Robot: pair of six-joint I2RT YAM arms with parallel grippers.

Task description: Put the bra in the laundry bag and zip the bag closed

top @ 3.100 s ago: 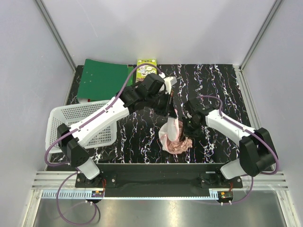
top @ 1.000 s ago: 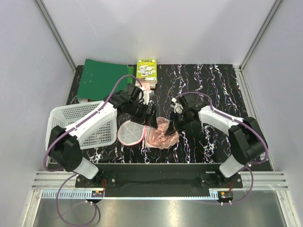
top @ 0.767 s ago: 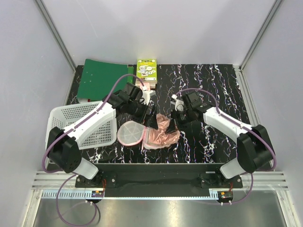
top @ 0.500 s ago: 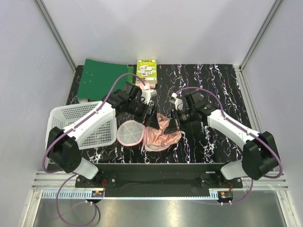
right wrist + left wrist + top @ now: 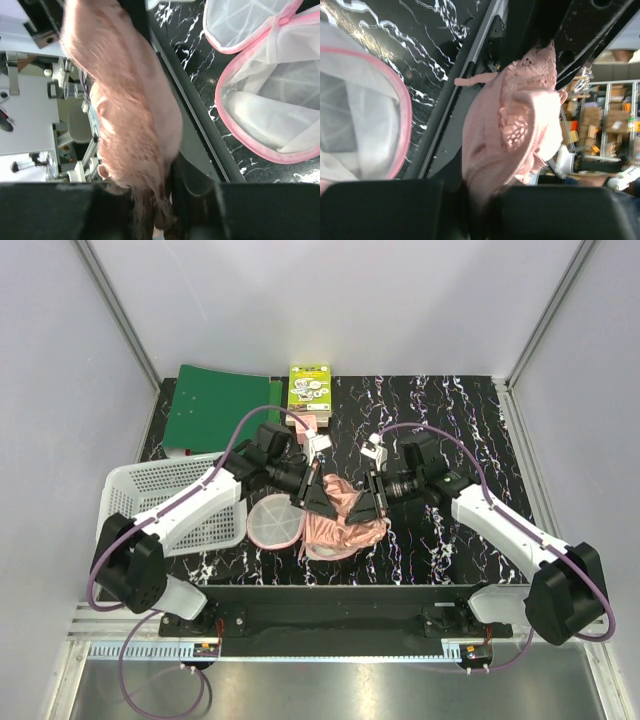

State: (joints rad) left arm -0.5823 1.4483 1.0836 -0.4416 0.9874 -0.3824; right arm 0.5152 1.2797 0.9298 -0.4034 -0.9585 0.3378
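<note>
The salmon-pink bra (image 5: pixel 345 525) hangs bunched between my two grippers, above the middle of the table. From the left, my left gripper (image 5: pixel 313 498) is shut on it; in the left wrist view the lace fabric (image 5: pixel 510 125) runs down into the narrow slit between the fingers (image 5: pixel 385 210). My right gripper (image 5: pixel 362 504) pinches it from the right, with fabric (image 5: pixel 130 100) wedged between its fingers (image 5: pixel 270 210). The laundry bag (image 5: pixel 272 523) lies open on the table under and to the left of the bra, its two white mesh halves (image 5: pixel 280 100) edged in pink (image 5: pixel 402 115).
A white lattice basket (image 5: pixel 140 495) stands at the left under the left arm. At the back left lie a green folder (image 5: pixel 215 405) and a green and yellow box (image 5: pixel 310 388). A black rail (image 5: pixel 340 595) runs along the table's near edge.
My left gripper stood open beside the bra and has now shut on it. Both grippers have drawn closer over the middle, with the bra lifted between them. The bag has stayed in place.
</note>
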